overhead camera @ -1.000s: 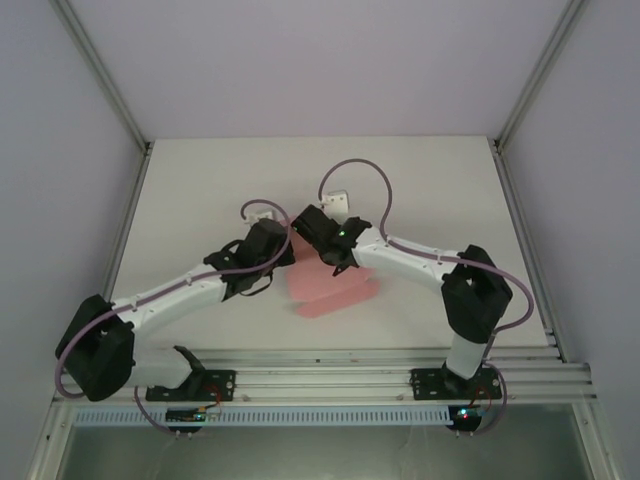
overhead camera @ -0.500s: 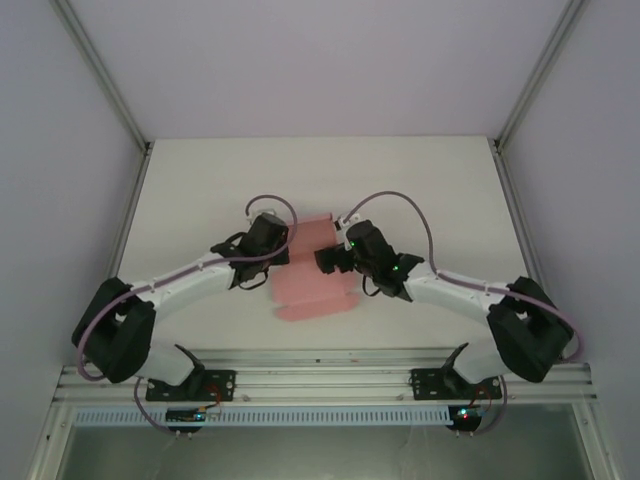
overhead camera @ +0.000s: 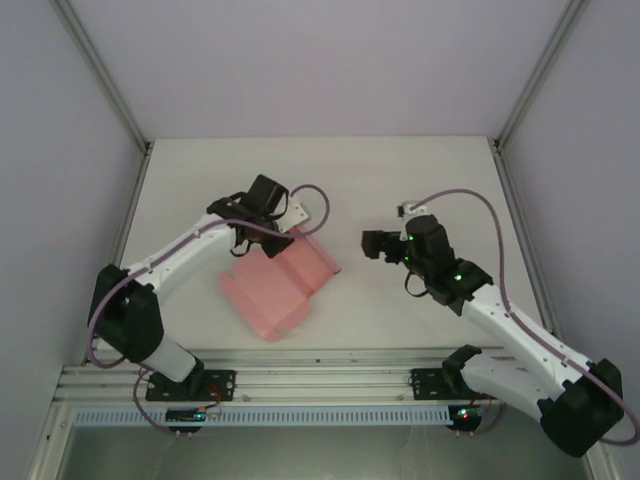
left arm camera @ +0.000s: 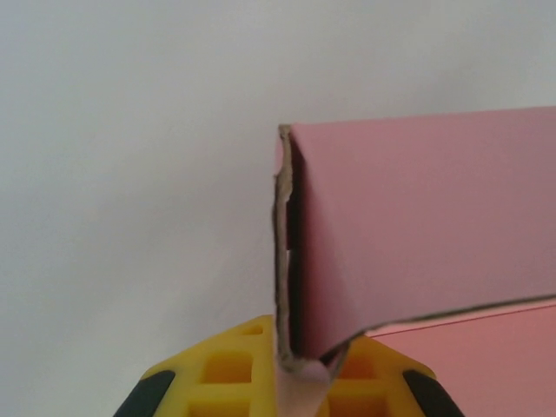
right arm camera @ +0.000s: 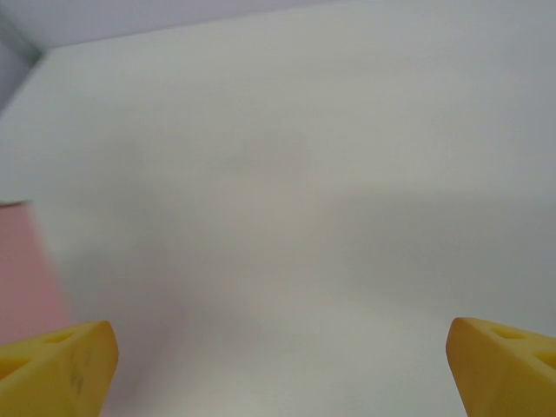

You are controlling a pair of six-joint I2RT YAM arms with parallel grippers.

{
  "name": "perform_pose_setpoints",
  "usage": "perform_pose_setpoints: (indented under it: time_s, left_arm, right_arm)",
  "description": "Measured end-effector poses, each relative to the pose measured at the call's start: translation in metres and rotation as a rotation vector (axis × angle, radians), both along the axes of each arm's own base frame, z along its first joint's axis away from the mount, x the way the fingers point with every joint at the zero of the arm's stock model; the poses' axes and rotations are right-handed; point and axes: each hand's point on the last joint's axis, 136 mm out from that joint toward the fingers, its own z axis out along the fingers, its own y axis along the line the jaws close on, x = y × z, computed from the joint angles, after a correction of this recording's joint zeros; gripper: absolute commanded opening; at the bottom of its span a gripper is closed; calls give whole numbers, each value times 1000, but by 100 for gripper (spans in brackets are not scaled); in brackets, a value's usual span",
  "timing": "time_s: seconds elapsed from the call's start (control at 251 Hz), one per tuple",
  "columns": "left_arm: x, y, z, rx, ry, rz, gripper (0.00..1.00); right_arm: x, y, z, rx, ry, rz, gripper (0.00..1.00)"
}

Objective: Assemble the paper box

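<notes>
Shifted since a second ago: right tool (overhead camera: 372, 243), then meeting the other tool over the card, is now drawn back to the right half of the worktop (overhead camera: 430, 170) with its jaws parted. The paper box (overhead camera: 282, 285) has turned and slid toward the left.

Left tool (overhead camera: 272, 238): jaws narrow, pinched on the far edge of the paper box. In the wrist view its yellow fingers (left arm camera: 234, 378) clamp the foot of a raised pink panel, whose raw card edge stands upright above them.

Right tool, wrist view (right arm camera: 282, 369): jaws wide, holding nothing and touching nothing. Yellow fingertips (right arm camera: 52, 365) sit at the lower corners with bare worktop between them. A pink sliver of the card lies at the left margin.

Paper box: pink thin card, partly folded, left of centre on the worktop. One panel is lifted at the left tool's end. The remainder lies flat, reaching toward the near rail (overhead camera: 320, 370). It is well apart from the right tool.

Worktop: off-white, matt.

Room: pale lilac walls (overhead camera: 320, 60) on three sides; aluminium frame posts (overhead camera: 100, 70) run up from the far corners. The slotted rail along the near edge carries both arm bases. Purple cables (overhead camera: 470, 198) loop along each arm.
</notes>
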Motion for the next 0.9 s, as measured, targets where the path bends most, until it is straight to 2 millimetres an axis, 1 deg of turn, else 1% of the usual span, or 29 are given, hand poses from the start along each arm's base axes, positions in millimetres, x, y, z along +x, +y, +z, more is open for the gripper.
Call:
perform_pose_setpoints:
  time_s: [0.068, 0.104, 0.16, 0.228, 0.291, 0.379, 0.495, 0.519, 0.591, 0.639, 0.702, 0.722, 0.758, 0.81, 0.866, 0.898]
  left_arm:
    - [1, -4, -1, 89, 5, -103, 4]
    - [4, -6, -3, 132, 5, -145, 4]
    - [9, -12, -6, 199, 3, -207, 4]
    - [12, -23, -16, 281, 12, -284, 3]
    - [14, -37, -29, 355, 25, -352, 2]
    - [18, -55, -52, 443, 58, -426, 1]
    - [27, -77, -81, 527, 104, -473, 2]
    - [30, -81, -86, 540, 109, -477, 4]
    - [34, -85, -100, 578, 131, -484, 13]
    - [36, -84, -107, 600, 141, -487, 34]
    - [36, -81, -111, 620, 148, -479, 53]
    - [36, -81, -111, 624, 148, -473, 57]
    - [36, -80, -111, 626, 150, -468, 59]
    - [36, -79, -108, 629, 151, -469, 70]
    - [36, -81, -106, 613, 148, -457, 99]
    - [36, -82, -103, 603, 147, -455, 99]
  right_arm:
    - [-7, -21, -18, -5, 62, -60, 99]
    - [-12, -29, -28, -6, 91, -81, 99]
    - [-21, -38, -42, -8, 135, -100, 99]
    - [-29, -47, -53, -1, 172, -123, 99]
    - [-34, -54, -58, 11, 191, -137, 99]
    - [-36, -59, -59, 26, 199, -153, 99]
    - [-37, -61, -60, 42, 207, -160, 99]
    - [-38, -61, -60, 45, 210, -159, 99]
    - [-39, -63, -64, 43, 222, -163, 99]
    - [-40, -64, -66, 44, 228, -167, 99]
    - [-41, -66, -70, 42, 239, -173, 99]
    - [-42, -67, -71, 41, 242, -175, 99]
    - [-42, -67, -72, 42, 247, -176, 99]
    - [-42, -67, -72, 47, 249, -174, 99]
    - [-42, -67, -72, 51, 249, -168, 99]
    - [-42, -66, -71, 52, 247, -162, 99]
